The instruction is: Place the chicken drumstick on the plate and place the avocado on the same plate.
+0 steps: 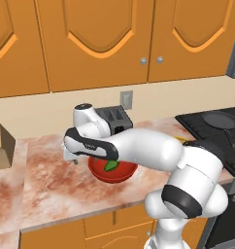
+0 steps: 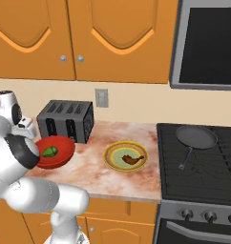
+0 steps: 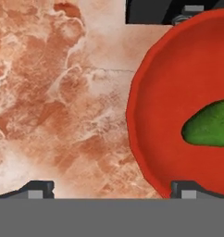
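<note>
The drumstick (image 2: 132, 159) is being carried on the plate (image 2: 111, 151), which is sitting on the surface (image 2: 98, 176) between the bowl (image 2: 66, 148) and the stove (image 2: 203, 167). The avocado (image 2: 50, 152) is being held inside the red bowl, in front of the toaster (image 2: 66, 121). The gripper (image 3: 111, 187) is being held over the bowl's left rim, its fingers (image 3: 37, 189) spread wide with nothing between them. A pan (image 2: 196, 137) is being carried on the stove.

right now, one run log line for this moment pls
drumstick: chicken drumstick on plate | avocado in red bowl, not yet moved | gripper open, above bowl's edge
</note>
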Controlling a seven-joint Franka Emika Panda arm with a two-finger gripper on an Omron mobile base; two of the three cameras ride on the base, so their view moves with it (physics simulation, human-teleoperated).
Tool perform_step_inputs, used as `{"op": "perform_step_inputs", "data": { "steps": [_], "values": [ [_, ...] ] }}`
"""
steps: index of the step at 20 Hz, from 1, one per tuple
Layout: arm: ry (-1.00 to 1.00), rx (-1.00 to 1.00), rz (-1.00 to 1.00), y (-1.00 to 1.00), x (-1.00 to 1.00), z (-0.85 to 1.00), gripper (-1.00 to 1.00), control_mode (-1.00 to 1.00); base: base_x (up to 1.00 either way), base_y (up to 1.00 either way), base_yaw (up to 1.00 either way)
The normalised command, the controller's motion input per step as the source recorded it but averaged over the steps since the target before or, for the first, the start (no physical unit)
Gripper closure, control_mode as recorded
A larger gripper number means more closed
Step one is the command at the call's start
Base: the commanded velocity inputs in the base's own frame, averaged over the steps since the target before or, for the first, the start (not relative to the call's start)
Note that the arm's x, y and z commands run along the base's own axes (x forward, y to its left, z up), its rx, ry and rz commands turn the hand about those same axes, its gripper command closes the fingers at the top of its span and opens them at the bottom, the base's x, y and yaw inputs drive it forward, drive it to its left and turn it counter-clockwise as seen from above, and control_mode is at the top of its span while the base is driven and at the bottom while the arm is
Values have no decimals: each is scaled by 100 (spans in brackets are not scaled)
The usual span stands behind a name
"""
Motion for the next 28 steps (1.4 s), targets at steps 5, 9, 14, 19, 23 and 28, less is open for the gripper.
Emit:
{"op": "perform_step_inputs", "data": {
  "steps": [5, 9, 14, 19, 23, 28],
  "values": [
    [2, -2, -15, -52, 4, -2, -100, -100, 0, 0, 0],
    [0, -6, -1, -55, 2, -6, -100, -100, 0, 0, 0],
    [0, -5, 0, -51, 3, -16, -100, -100, 0, 0, 0],
    [0, -3, 0, -34, 24, -22, -100, -100, 0, 0, 0],
    [0, 0, 0, -26, 34, -20, -100, -100, 0, 0, 0],
    [0, 0, -2, -4, 39, -19, -100, -100, 0, 0, 0]
  ]
}}
